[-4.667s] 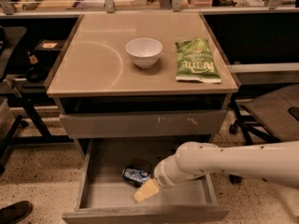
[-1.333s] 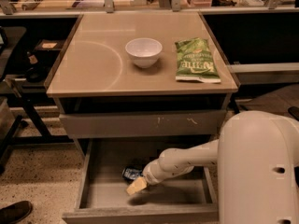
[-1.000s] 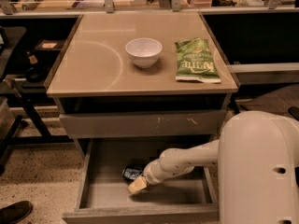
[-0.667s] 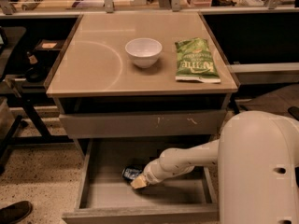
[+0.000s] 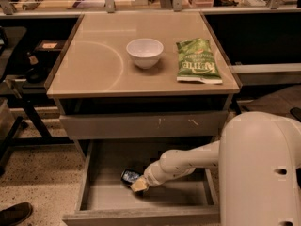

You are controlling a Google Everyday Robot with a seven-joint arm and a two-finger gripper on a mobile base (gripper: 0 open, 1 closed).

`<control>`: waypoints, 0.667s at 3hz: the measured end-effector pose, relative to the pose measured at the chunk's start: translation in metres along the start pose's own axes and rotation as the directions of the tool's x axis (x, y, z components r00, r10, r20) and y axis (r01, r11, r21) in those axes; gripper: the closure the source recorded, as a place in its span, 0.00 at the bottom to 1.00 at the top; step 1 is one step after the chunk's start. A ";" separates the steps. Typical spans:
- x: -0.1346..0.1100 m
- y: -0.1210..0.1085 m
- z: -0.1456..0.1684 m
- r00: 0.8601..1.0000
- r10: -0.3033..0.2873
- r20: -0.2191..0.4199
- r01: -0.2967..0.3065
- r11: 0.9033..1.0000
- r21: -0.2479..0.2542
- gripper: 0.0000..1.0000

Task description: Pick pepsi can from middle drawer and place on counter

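Observation:
The pepsi can (image 5: pixel 129 176) lies on its side on the floor of the open middle drawer (image 5: pixel 101 194), left of centre. Only its dark-blue end shows. My gripper (image 5: pixel 138 184) reaches down into the drawer from the right on a white arm and sits right against the can, covering its right part. The beige counter (image 5: pixel 99 62) with its pale arc line lies above the drawers.
A white bowl (image 5: pixel 145 52) and a green chip bag (image 5: pixel 196 60) rest on the counter. The shut drawer front (image 5: pixel 141 125) with pale scratch marks is above the open drawer. My arm's large white housing (image 5: pixel 263 173) fills the lower right. A shoe (image 5: pixel 14 214) is at bottom left.
My gripper has shifted slightly toward the can and now lies against it. The can has shifted slightly; the bowl and bag have stayed in place.

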State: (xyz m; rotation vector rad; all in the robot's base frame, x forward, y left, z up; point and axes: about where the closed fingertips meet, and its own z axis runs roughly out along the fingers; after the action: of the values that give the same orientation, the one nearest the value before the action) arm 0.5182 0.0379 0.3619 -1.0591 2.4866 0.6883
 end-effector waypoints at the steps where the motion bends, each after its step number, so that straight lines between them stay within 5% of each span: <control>1: 0.000 0.000 0.000 1.000 0.000 0.000 0.000 1.000 0.000 1.00; 2: -0.002 0.003 -0.005 1.000 -0.003 -0.005 0.003 1.000 -0.002 1.00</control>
State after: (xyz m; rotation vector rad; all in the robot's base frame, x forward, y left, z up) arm 0.5169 0.0379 0.3679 -1.0670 2.4887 0.6879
